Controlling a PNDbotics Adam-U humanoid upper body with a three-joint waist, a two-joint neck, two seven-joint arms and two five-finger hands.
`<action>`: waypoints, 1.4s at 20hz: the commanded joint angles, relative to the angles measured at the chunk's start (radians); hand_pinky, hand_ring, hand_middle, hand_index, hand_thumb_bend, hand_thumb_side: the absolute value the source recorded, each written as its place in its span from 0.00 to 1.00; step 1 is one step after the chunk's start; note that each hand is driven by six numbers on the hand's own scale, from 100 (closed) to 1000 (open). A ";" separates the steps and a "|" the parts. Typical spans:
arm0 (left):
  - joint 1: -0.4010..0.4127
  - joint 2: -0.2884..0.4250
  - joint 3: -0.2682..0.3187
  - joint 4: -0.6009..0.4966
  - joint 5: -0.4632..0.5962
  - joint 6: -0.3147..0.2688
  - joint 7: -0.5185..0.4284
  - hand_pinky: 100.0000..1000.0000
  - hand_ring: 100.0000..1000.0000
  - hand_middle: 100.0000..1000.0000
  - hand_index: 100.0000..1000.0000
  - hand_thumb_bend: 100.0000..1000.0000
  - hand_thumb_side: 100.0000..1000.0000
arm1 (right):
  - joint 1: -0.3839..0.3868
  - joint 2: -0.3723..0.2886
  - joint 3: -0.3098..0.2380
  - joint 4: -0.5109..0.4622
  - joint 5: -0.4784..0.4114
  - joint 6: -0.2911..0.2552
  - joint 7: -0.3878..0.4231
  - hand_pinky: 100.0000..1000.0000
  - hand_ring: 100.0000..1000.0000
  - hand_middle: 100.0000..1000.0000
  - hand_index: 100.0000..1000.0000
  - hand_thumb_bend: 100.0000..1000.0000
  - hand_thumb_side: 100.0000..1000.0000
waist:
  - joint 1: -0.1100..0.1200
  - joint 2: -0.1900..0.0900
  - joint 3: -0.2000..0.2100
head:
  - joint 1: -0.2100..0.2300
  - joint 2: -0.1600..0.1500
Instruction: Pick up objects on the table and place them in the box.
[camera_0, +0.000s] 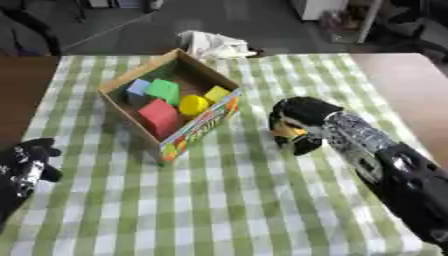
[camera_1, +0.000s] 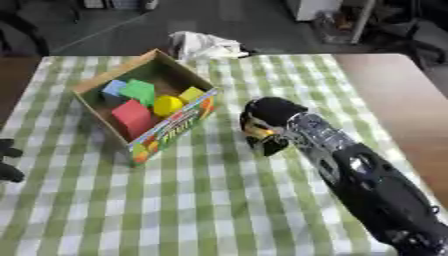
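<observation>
Box (camera_0: 206, 121) sits on the green-checked cloth (camera_0: 245, 200), turned at an angle, open top, printed fruit-colour panel on its near wall. Inside: red block (camera_0: 159, 116) nearest the front, green block (camera_0: 164, 90) behind it, blue block (camera_0: 137, 87) at the box's far-left corner, yellow ball (camera_0: 192, 105) approx mid-box, yellow block (camera_0: 217, 93) just behind the ball, by the box's right wall.

R hand (camera_0: 293, 125) is just right of the box, apart from it, low over the cloth. Fingers curled down and inward; a small orange/yellow bit (camera_0: 289, 132) shows between them, so the hand looks clamped on that thing, but can't make out what it is beyond colour. R arm runs from the hand to the lower-right corner.

L hand (camera_0: 28, 162) shows at the lower-left edge, well left of the box and nearer than it, over the cloth edge; can't tell if its fingers are apart or together.

White crumpled item (camera_0: 213, 45) lies just beyond the box, at the far edge of the cloth. Bare brown table (camera_0: 411, 90) shows well right of the box.
</observation>
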 joint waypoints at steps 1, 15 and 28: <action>-0.006 0.017 0.004 -0.017 0.001 -0.004 0.000 0.54 0.46 0.60 0.77 0.00 0.55 | -0.059 -0.040 -0.018 -0.063 -0.045 0.022 -0.042 0.67 0.74 0.45 0.57 0.05 0.00 | 0.003 -0.014 0.004 | -0.002 0.005; -0.004 0.008 -0.018 -0.013 0.011 -0.009 -0.021 0.54 0.46 0.60 0.77 0.01 0.55 | -0.331 0.097 0.041 0.183 -0.150 -0.034 -0.105 0.68 0.76 0.44 0.55 0.00 0.00 | 0.024 -0.024 0.066 | -0.049 0.005; -0.020 0.002 -0.025 -0.015 0.019 -0.015 -0.031 0.54 0.46 0.60 0.77 0.01 0.55 | -0.344 0.260 0.023 0.470 -0.184 -0.183 -0.274 0.70 0.85 0.66 0.77 0.00 0.10 | 0.037 0.004 0.126 | -0.086 0.005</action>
